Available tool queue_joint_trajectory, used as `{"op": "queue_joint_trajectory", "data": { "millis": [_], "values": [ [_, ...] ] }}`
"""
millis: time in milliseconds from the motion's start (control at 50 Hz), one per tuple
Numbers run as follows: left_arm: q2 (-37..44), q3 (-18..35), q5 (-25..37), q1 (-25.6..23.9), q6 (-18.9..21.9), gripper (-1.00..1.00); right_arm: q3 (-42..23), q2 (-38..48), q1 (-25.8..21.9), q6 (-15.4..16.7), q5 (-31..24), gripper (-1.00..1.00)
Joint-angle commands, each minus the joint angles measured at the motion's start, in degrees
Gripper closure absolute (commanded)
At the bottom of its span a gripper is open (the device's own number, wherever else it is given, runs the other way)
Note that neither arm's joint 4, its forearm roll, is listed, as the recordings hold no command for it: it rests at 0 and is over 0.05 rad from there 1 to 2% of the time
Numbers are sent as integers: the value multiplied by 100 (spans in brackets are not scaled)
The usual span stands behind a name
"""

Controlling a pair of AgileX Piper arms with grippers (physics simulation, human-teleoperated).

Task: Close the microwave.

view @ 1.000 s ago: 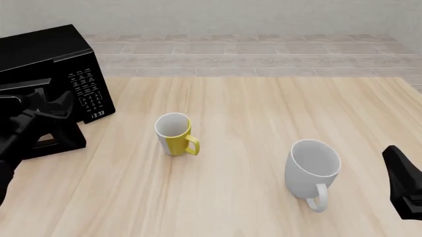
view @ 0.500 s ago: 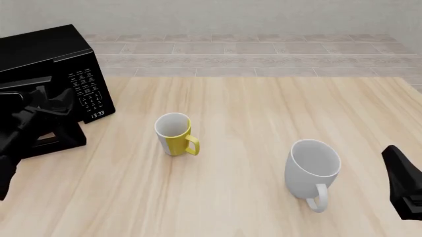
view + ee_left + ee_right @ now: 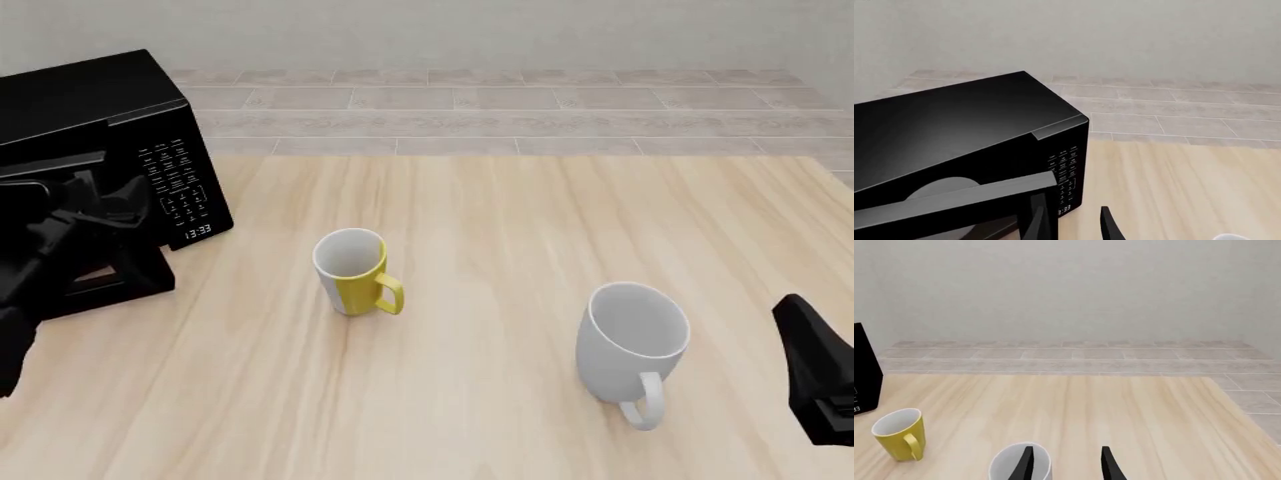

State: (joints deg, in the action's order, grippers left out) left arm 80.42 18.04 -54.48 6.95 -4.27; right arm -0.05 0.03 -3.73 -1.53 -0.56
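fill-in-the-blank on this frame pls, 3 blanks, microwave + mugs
1. The microwave door is ____, not yet shut.
2. The mug nearer the microwave is the ____ one.
3. The left gripper is at the door; the right gripper hangs by the ____ mug.

Missing words: open; yellow; white

You have the microwave [image 3: 114, 150] at the table's [image 3: 534, 220] far left. One mug [image 3: 352, 272] stands mid-table, another mug [image 3: 633, 345] nearer, at the right.

Light wood-grain table [image 3: 534, 220]; beige tiled floor [image 3: 534, 105] beyond it; plain off-white wall [image 3: 467, 30] behind, even lighting.
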Motion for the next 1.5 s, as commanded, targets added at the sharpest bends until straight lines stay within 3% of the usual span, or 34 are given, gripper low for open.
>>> {"op": "queue_joint_trajectory", "data": {
  "millis": [20, 1500],
  "values": [
    [488, -96, 399, 405, 196, -100, -1, 0, -2, 0, -5, -100],
    [1167, 597, 637, 700, 272, -100, 0, 2, -38, -45, -38, -100]
  ]
}}
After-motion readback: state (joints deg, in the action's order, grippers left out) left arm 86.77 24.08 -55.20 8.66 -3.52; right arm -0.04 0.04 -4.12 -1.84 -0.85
